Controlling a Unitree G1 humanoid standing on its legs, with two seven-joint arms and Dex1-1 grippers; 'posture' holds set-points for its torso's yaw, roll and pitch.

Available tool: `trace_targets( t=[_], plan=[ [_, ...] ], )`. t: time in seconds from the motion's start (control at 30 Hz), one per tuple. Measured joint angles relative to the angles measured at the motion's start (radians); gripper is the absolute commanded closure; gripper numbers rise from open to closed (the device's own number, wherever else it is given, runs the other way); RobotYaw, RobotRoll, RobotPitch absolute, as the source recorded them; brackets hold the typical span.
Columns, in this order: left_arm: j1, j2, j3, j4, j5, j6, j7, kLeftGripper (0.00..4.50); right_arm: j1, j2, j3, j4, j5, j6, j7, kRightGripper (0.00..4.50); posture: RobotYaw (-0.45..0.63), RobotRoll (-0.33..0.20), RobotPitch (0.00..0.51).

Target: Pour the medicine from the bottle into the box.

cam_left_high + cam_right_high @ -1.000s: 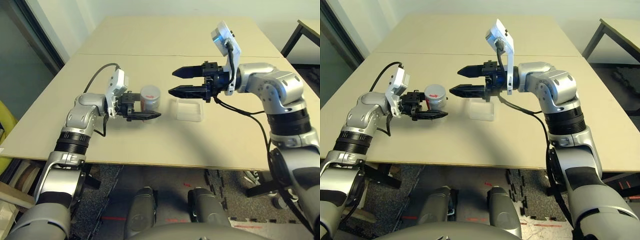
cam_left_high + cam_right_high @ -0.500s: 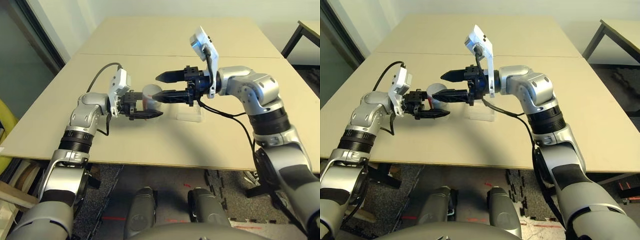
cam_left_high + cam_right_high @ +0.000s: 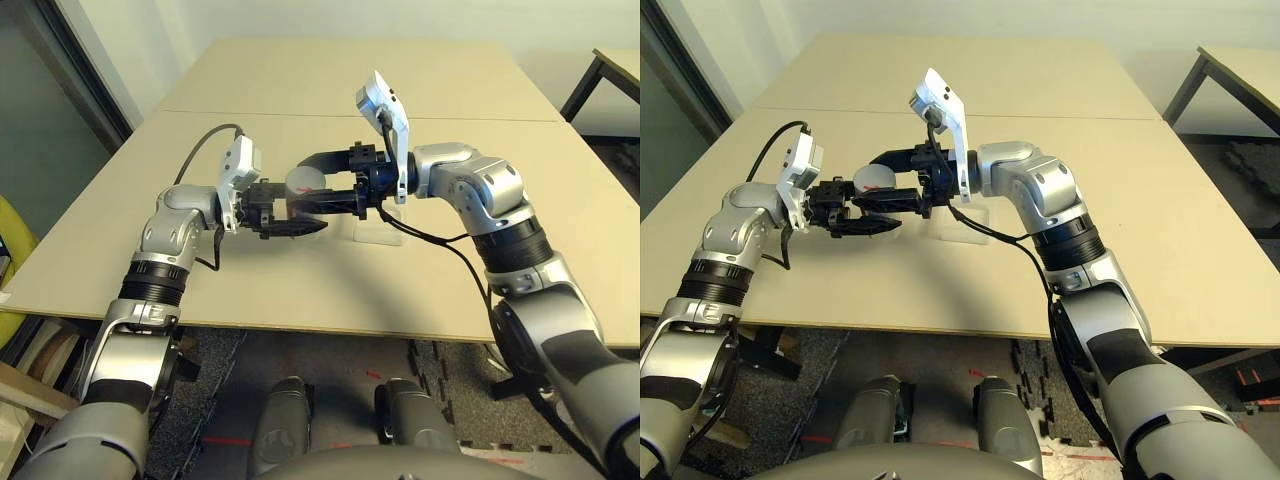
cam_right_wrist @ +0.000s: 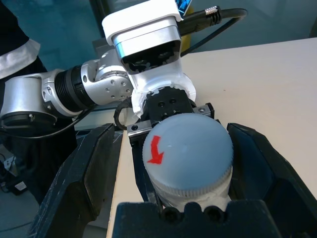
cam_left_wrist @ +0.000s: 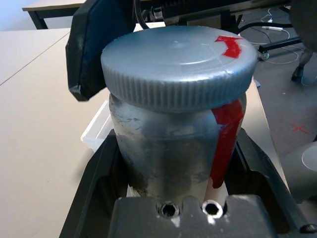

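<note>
Left gripper (image 3: 290, 222) is clamped on the body of the bottle (image 5: 173, 144), holding it upright just above the table (image 3: 300, 290), low on the barrel so the cap (image 4: 188, 148) stands clear above its fingers. The box (image 3: 385, 232) sits on the table just beside it, toward the robot's right, lid-less as far as I can see, nothing visible inside.

Right gripper (image 4: 183, 163) is spread wide with one finger on either side of the cap — not touching it yet from what the right wrist view shows. Gaps look uneven, much wider on the left in that view.

Step in hand looks like uncapping, so:
- Close the right fingers (image 4: 84, 173) on the ribbed rim of the cap, not lower on the neck. Pads should land square on the knurling or it'll slip.
- Get the cap centred between the fingers before closing; an off-centre bite will shove the bottle sideways in the left grip.
- Left grip has to resist the twist. It's on smooth plastic, so the bottle may spin in its jaws — twist slowly, several short turns if needed.
- Keep the bottle vertical through the lift-off; contents could spill if it tips early.
- Lift the cap straight up and away from the box side, so the pour path stays free.

Red arrow on the cap top probably marks the opening direction; can't read more than that.
</note>
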Motion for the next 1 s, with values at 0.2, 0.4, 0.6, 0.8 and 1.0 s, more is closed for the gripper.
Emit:
trace_targets(
  t=[0.2, 0.4, 0.6, 0.8, 1.0],
  plan=[
    [0.015, -0.007, 0.000, -0.010, -0.007, 0.000, -0.002, 1.67, 0.000, 0.003, -0.002, 0.019, -0.013, -0.012, -0.014, 1.80, -0.07, 0.000, 0.019],
    [0.027, -0.008, 0.002, -0.012, -0.017, 0.001, 0.005, 1.67, -0.002, 0.008, 0.000, 0.035, -0.014, -0.016, -0.007, 1.80, -0.06, 0.000, 0.029],
    [0.063, -0.012, 0.001, -0.070, -0.030, 0.023, 0.016, 1.67, -0.002, -0.015, 0.004, 0.052, -0.011, -0.032, 0.074, 1.80, -0.05, 0.000, 0.045],
    [0.079, -0.023, -0.019, -0.139, -0.052, 0.052, -0.005, 1.67, -0.025, -0.070, 0.010, 0.117, 0.000, -0.096, 0.275, 1.80, -0.03, 0.000, 0.067],
    [0.085, -0.018, -0.020, -0.205, -0.090, 0.114, -0.018, 1.67, -0.093, -0.085, 0.019, 0.200, 0.002, -0.107, 0.412, 1.85, -0.01, 0.000, 0.073]
  ],
)
